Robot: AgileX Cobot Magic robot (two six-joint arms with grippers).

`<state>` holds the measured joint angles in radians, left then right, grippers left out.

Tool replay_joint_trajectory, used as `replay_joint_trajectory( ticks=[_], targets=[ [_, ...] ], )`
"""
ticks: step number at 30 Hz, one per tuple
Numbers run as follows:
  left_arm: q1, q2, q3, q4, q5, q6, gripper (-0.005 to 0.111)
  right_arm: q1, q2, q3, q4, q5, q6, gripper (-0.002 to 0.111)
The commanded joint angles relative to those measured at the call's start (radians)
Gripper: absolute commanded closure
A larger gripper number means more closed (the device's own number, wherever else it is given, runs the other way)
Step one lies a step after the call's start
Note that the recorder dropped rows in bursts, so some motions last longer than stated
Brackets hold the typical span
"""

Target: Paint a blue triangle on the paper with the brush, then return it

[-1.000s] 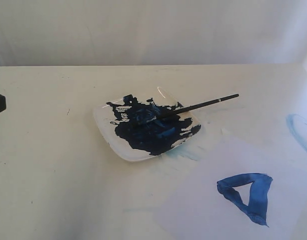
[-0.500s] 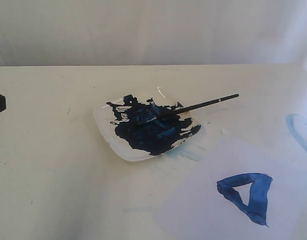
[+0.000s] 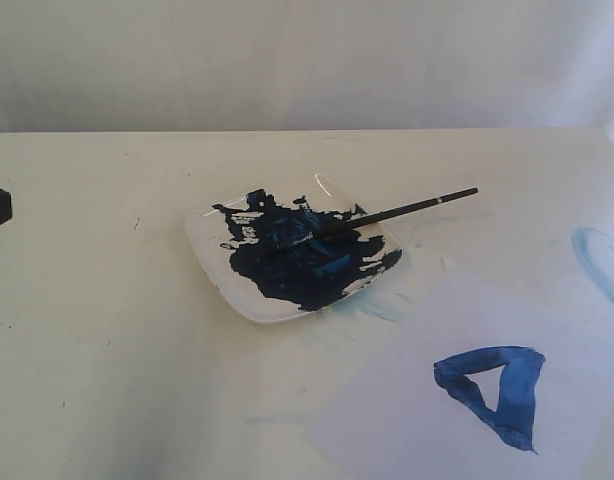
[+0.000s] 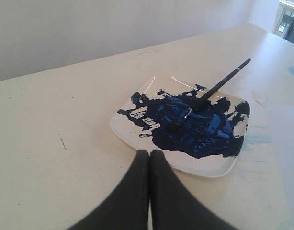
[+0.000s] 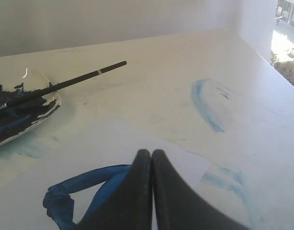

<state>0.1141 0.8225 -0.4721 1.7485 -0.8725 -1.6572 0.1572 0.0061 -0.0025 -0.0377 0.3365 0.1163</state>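
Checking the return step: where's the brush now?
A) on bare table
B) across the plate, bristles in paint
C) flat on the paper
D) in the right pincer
B: the brush lies on the plate, bristle end in the paint, handle past the rim; the right pincer is shut, empty.

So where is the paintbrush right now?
In the exterior view the brush lies near the middle, bristles in the paint on the white plate, handle jutting right, up-left of the paper.

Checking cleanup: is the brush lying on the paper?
No, the brush rests on the paint-smeared plate, apart from the paper.
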Motion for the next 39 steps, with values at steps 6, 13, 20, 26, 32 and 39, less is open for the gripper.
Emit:
replay_joint_trajectory(
  ticks=[6, 13, 20, 26, 32, 39],
  targets=[
    [0.003, -0.009, 0.006, -0.004, 0.002, 0.001, 0.107, -0.008, -0.006, 0.003, 0.0, 0.0, -0.005, 0.108],
    [-0.056, -0.009, 0.006, -0.004, 0.032, 0.001, 0.107, -0.008, -0.006, 0.003, 0.0, 0.0, -0.005, 0.108],
    [-0.063, -0.009, 0.006, -0.004, 0.039, 0.222, 0.107, -0.008, -0.006, 0.003, 0.0, 0.0, -0.005, 0.108],
    [-0.067, -0.164, 0.006, -0.004, 0.191, 0.382, 0.107, -0.008, -0.006, 0.003, 0.0, 0.0, -0.005, 0.108],
    [-0.067, -0.423, 0.006, -0.004, 0.331, 0.377, 0.107, -0.008, -0.006, 0.003, 0.0, 0.0, -0.005, 0.108],
    [-0.067, -0.691, 0.006, -0.004, 0.376, 0.241, 0.107, -0.008, -0.006, 0.003, 0.0, 0.0, -0.005, 0.108]
  ],
)
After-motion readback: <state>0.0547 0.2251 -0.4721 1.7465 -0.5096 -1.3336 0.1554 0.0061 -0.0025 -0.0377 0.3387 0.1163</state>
